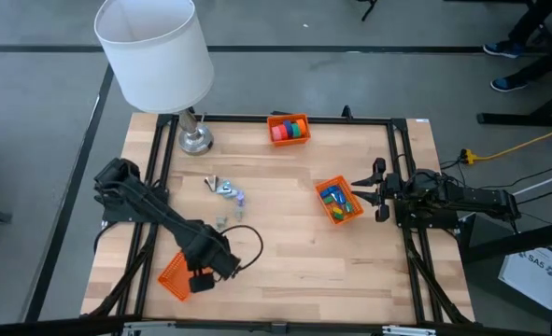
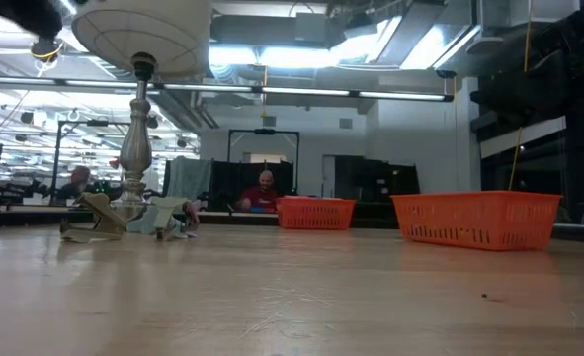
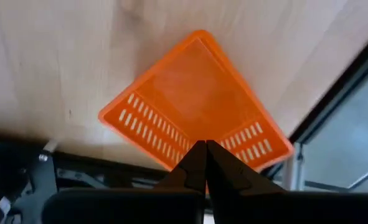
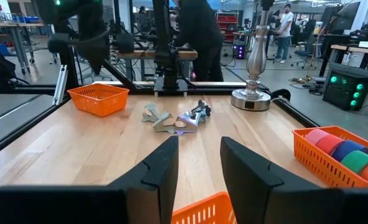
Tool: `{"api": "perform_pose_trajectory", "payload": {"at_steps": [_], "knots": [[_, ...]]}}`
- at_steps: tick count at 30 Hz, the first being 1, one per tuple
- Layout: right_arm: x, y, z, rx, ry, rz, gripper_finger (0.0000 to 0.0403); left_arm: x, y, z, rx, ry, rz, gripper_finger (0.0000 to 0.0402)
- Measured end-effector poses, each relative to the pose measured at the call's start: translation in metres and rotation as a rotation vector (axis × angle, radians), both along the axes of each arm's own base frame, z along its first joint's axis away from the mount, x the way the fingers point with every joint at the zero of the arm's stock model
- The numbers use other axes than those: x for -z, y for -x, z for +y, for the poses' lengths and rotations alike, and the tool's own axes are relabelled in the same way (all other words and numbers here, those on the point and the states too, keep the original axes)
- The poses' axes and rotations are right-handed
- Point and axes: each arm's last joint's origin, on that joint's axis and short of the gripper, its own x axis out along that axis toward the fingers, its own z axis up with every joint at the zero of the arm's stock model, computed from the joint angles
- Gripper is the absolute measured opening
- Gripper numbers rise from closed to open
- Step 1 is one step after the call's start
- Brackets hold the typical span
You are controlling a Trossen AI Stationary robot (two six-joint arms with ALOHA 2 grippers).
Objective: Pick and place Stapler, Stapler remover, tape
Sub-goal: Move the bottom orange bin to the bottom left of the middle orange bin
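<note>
Hovering left gripper: its dark fingers are pressed together on nothing, above the empty orange slotted plastic basket at the table's near left corner; from the wrist view that basket has a bare floor.
Basket nearest the front: nothing lies in it, so I judge it has received no item.
Loose pile: a cluster of small metal and pale plastic desk tools, probably the stapler and staple removers, lies on the bare wood beyond the near-left basket, toward the lamp; one small grey piece sits apart, just beside the left arm.
Work left: I judge the pile makes up most of the remaining sorting.
Right gripper: waiting at the table's right edge, fingers apart with nothing between them, just beside the second orange basket, which holds small blue, green and yellow pieces.
Tape: red, green and pink rolls already sit in the third orange basket at the far edge, right of the lamp.
Obstacle: the white-shaded lamp on a chrome base stands near the pile and overhangs that corner.
</note>
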Motion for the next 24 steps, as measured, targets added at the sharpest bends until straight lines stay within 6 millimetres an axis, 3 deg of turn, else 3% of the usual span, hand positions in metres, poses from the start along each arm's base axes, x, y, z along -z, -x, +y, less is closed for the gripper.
{"api": "perform_pose_trajectory", "payload": {"at_steps": [9,14,24], "knots": [[0.0,0.0,0.0,0.0,0.0,0.0,0.0124,0.043,0.005,-0.012,0.038,0.065,-0.009,0.0001],[0.0,0.0,0.0,0.0,0.0,0.0,0.0124,0.063,0.006,-0.012,0.077,0.005,0.032,0.0002],[0.0,0.0,0.0,0.0,0.0,0.0,0.0124,0.098,-0.017,-0.013,0.228,-0.047,-0.065,0.0001]]}}
